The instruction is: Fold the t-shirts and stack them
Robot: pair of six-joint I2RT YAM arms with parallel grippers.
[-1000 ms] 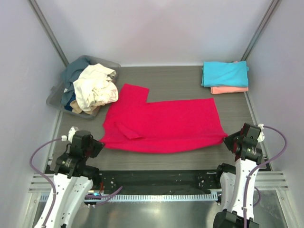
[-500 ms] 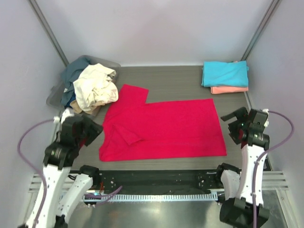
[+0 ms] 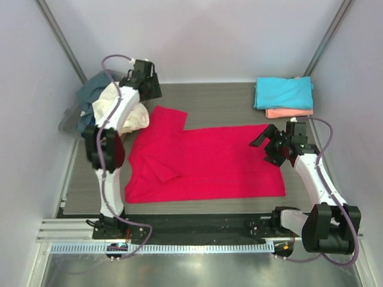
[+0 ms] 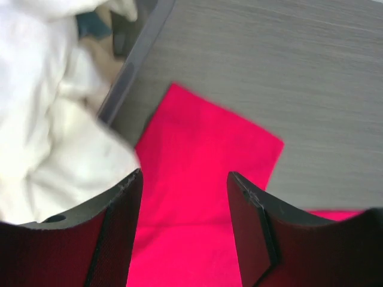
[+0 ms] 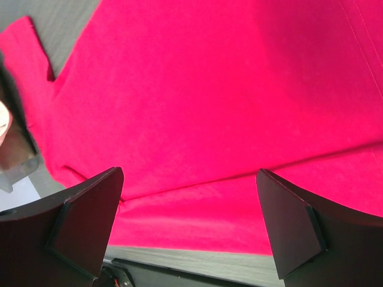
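Red shirt point(image 3: 209, 161) is lying flat on the bench point(image 3: 227, 98); left gripper point(image 4: 185, 227) is hovering over its far sleeve point(image 4: 206, 143), right gripper point(image 5: 191, 221) over its right edge, both jaws spread, empty. Uneven pinches risk dragging it crooked.

Crimson shirt point(image 3: 203, 158); turquoise shirt point(image 3: 283, 92); salmon-pink shirt point(image 3: 289, 113); cream shirt point(image 3: 139, 116); slate-blue shirt point(image 3: 90, 91); grey tub point(image 3: 67, 125); counter point(image 3: 221, 101) grey, streaked grain; walls point(image 3: 197, 36) pale grey.

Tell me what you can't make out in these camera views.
Top view: the slate blue shirt is mostly buried under the cream shirt in the grey tub.
Top view: the salmon pink shirt shows only an edge beneath the turquoise shirt.
Left wrist view: blurred; cloth detail lost.
Right wrist view: the red shirt runs off the frame edges.
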